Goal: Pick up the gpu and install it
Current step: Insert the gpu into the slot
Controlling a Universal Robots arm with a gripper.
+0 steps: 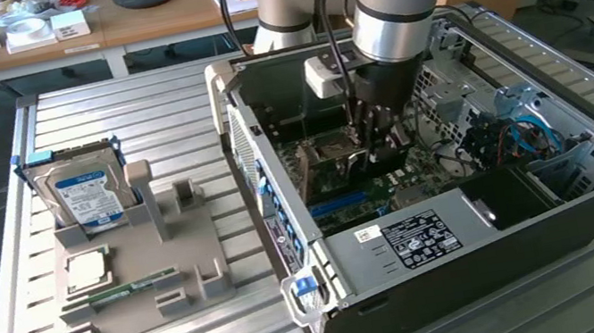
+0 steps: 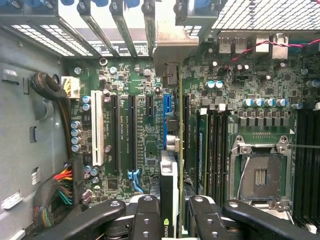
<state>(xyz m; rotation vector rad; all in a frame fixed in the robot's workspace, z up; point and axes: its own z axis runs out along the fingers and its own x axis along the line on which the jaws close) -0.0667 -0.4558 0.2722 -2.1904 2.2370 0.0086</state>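
Observation:
My gripper is down inside the open computer case, just above the motherboard. It is shut on the gpu, which it holds on edge. In the wrist view the gpu runs edge-on between the two black fingers, a green logo on its near end. Its silver end bracket reaches the case's rear slot openings. The card stands over the blue expansion slot on the green motherboard. Whether it is seated in the slot I cannot tell.
A grey holder tray left of the case carries a hard drive with a blue-white label, a processor chip and a narrow memory stick. Inside the case are the power supply, cable bundles, memory sticks and an open processor socket.

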